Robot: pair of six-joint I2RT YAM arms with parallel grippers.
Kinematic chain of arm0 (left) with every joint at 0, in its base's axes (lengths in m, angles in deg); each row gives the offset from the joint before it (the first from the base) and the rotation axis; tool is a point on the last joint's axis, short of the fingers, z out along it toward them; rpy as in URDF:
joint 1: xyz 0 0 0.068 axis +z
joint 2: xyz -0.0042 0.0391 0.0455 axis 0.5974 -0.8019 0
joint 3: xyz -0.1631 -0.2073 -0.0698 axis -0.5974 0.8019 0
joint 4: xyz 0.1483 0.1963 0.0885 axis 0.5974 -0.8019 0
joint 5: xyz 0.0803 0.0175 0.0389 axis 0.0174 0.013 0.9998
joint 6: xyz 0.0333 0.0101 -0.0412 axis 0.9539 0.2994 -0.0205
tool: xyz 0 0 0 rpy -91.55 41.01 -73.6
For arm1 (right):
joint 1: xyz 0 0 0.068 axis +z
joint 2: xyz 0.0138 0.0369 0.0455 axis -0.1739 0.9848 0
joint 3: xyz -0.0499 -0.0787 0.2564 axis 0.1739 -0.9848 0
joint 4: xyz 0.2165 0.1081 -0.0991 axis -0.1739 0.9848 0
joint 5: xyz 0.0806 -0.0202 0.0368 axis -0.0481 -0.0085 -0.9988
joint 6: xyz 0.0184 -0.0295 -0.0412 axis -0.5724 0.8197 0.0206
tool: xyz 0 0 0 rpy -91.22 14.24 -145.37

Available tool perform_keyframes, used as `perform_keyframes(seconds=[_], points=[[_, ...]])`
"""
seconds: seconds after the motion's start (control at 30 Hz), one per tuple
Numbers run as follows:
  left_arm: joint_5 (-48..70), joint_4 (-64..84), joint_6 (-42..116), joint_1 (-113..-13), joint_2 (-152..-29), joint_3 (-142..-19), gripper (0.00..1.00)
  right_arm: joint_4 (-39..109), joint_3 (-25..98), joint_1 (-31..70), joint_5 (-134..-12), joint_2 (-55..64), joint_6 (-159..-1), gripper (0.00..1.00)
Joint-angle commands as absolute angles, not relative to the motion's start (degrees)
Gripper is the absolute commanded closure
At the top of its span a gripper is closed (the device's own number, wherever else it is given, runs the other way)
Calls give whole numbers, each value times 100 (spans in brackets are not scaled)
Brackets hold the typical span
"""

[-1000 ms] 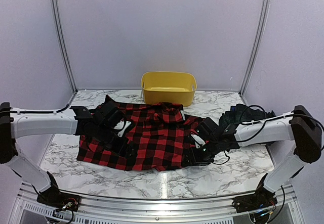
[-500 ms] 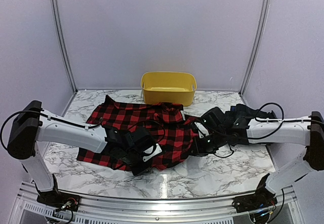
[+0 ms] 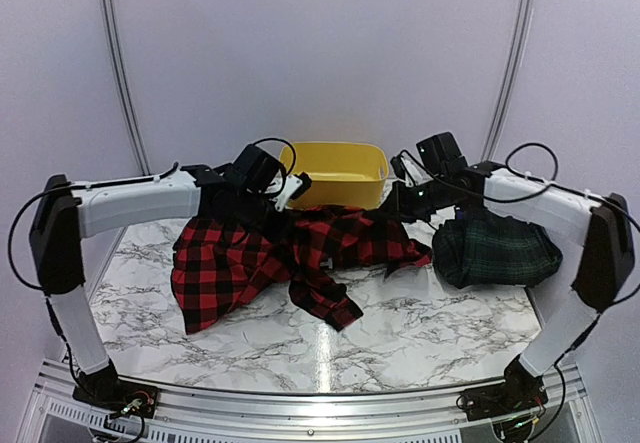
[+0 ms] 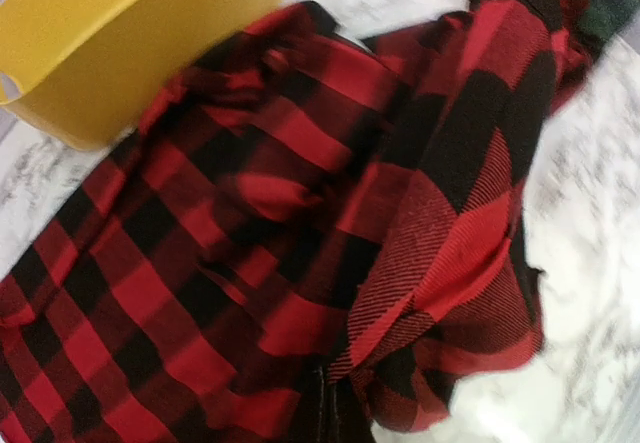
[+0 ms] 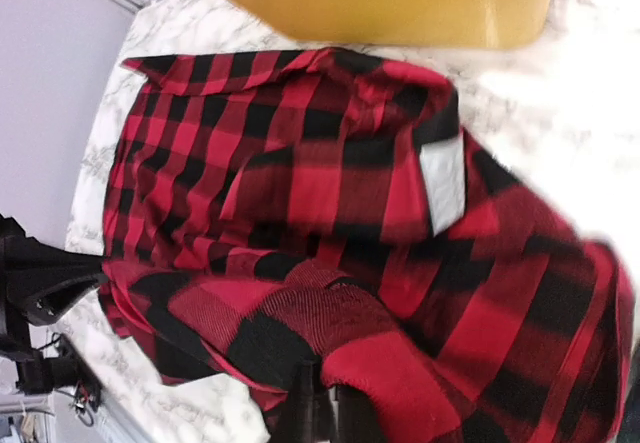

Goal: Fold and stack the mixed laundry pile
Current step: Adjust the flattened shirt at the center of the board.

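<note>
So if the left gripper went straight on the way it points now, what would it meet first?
Probably the red-and-black checked garment it is shut on; the left gripper aims across it toward the yellow tub, though depth is unclear.

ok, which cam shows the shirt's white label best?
Right wrist: the label lies flat, fully in view on the checked shirt. Top and left wrist views show the shirt, but no label.

The checked garment [image 3: 250, 263] is red and black with a white label [image 5: 443, 181]; the tartan garment [image 3: 500, 248] is dark green and navy. The tub [image 3: 335, 178] is yellow, the table [image 3: 430, 333] white marble veined grey. My arms [image 3: 130, 208] are white, black-jointed.
</note>
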State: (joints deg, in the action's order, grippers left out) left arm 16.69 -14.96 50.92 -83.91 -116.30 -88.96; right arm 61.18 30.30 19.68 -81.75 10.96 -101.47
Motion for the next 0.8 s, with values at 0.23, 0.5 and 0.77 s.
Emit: perform_keyframes(seconds=[0.23,0.5,0.77], points=[[1883,-2012,4198,-7264,-13072,-10021,30,6346,3213,2317,-8435,1287,-9577,36],[1725,-1651,2870,-6655,-11167,-8573,1,5284,1770,3710,-8253,1394,-10120,34],[1212,-1563,2087,-6096,-10010,-7235,1,5591,2862,3954,-7266,2841,-9743,29]])
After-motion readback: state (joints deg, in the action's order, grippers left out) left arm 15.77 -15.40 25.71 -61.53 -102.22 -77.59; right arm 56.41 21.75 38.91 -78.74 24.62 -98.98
